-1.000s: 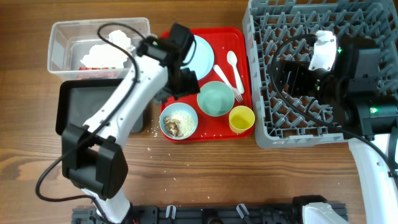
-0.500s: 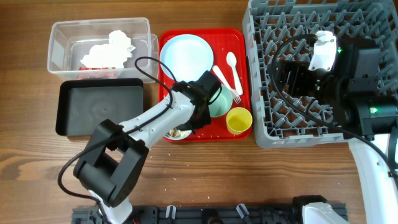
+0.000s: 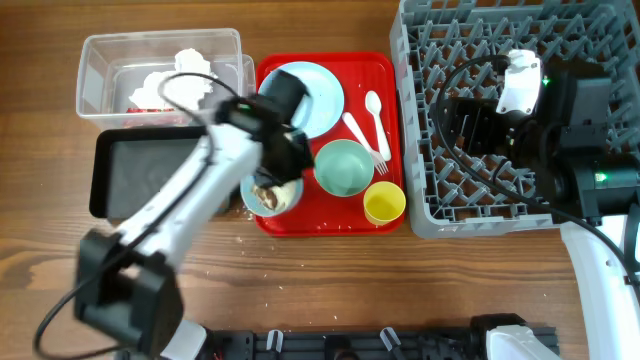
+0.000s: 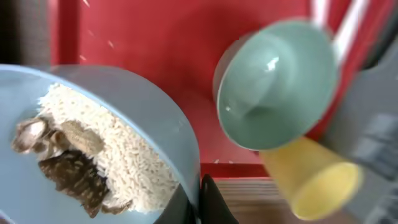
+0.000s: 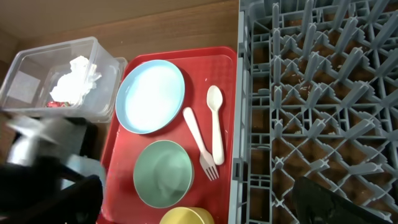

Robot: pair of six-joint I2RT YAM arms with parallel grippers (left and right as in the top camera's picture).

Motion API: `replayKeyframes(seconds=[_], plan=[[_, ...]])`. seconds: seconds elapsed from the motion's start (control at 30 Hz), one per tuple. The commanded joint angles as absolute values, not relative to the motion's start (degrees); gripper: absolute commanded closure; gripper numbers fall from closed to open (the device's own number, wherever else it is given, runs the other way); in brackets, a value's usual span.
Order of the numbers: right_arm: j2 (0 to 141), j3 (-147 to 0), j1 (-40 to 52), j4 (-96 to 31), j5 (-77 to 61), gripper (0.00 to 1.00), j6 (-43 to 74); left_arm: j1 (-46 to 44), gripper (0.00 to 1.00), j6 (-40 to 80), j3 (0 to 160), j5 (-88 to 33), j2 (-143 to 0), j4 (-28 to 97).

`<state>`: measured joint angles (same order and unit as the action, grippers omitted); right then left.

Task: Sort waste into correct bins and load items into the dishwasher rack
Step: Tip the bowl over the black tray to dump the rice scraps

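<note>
My left gripper (image 4: 198, 202) is shut on the rim of the pale blue bowl (image 4: 146, 109), which holds beige crumbly leftovers (image 4: 99, 152). In the overhead view this bowl (image 3: 272, 197) sits at the left edge of the red serving tray (image 3: 378, 68), under the left gripper (image 3: 283, 168). The mint bowl (image 3: 345, 168), yellow cup (image 3: 385, 202), blue plate (image 3: 312, 95), spoon (image 3: 373, 108) and fork (image 3: 365, 138) are on the tray. My right gripper (image 3: 470, 125) stands open above the dishwasher rack (image 3: 500, 30), with nothing in it.
The clear tub (image 3: 100, 60) at the back left holds a crumpled white napkin (image 3: 185, 75) and red scraps. The black tray (image 3: 130, 170) lies in front of it, under my left arm. Crumbs dot the wood near the tray's front.
The left gripper has gone from open to shut on the blue bowl's rim. The left arm has moved a little and the bowl has shifted slightly left. The right arm is still.
</note>
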<state>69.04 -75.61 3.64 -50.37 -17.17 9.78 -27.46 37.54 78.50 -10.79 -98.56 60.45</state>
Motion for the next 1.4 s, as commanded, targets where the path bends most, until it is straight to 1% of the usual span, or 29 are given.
replayKeyframes(seconds=[0.0,0.1,0.23,0.4,0.47,0.57,0.63,0.83,1.17,1.33,1.37], plan=[[68.8,-77.3,3.5,-50.4,-17.9,0.01,9.0,-17.0,0.96,29.3,80.2,-21.0,-91.5,64.2],[68.8,-77.3,3.5,-50.3,-17.9,0.01,9.0,-9.7,0.96,22.4,80.2,-23.4,-90.8,65.9],[69.1,-77.3,3.5,-50.2,-18.0,0.01,9.2,2.5,0.96,11.0,79.1,-32.1,-92.9,65.6],[69.2,-77.3,3.5,-50.2,-18.0,0.01,9.2,16.7,0.96,-1.4,77.7,-50.0,-99.4,65.4],[69.2,-77.3,3.5,-50.3,-18.0,0.01,9.2,20.4,0.96,-4.2,77.7,-55.9,-102.4,65.4],[69.2,-77.3,3.5,-50.4,-18.0,0.02,9.2,25.1,0.96,-4.8,77.7,-61.7,-107.6,65.4],[69.2,-77.3,3.5,-50.4,-18.0,0.02,9.2,28.4,0.96,-5.6,77.7,-68.3,-111.4,65.8],[69.2,-77.3,3.5,-50.4,-17.9,0.02,9.1,32.2,0.96,-5.6,77.7,-80.2,-114.1,70.6],[69.2,-77.2,3.5,-50.5,-17.9,0.02,9.0,33.0,0.96,-5.6,77.7,-87.5,-114.1,81.3],[69.2,-77.2,3.5,-51.0,-17.9,0.02,9.1,34.2,0.96,-5.7,77.7,-88.1,-114.1,80.8],[69.2,-77.2,3.5,-51.0,-17.9,0.02,9.1,34.6,0.96,-5.3,77.7,-87.5,-114.1,75.3]])
